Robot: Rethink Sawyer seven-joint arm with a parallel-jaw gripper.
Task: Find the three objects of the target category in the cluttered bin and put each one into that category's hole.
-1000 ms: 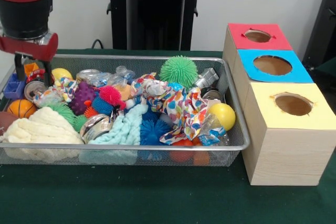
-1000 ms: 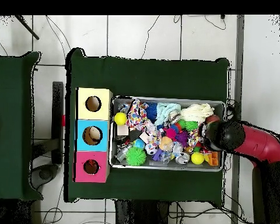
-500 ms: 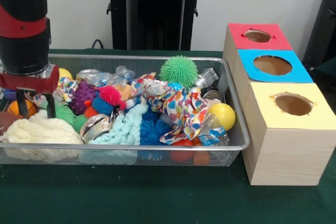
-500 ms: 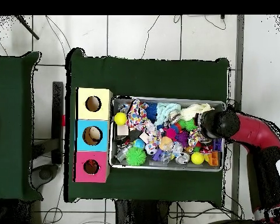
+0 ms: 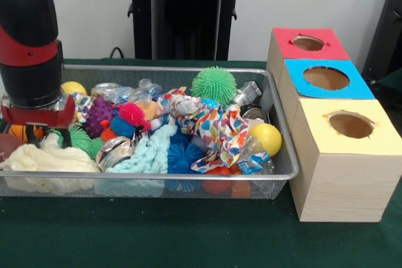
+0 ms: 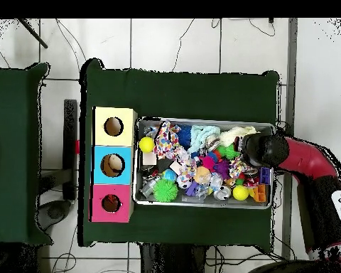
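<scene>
The claw [image 5: 44, 137] is down in the bin's [image 5: 188, 71] clutter beside the cream cloth [image 5: 47, 157], fingers apart, far from the red box's hole [image 5: 308, 42].

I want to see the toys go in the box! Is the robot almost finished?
Not yet. Nothing looks done: the red box's hole shows no toy. The end effector is down in the basket beside an orange striped toy. All three toys are left.

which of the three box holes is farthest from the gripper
The red-topped box's hole: the gripper is down at the bin's opposite end, nearer the yellow side.
</scene>
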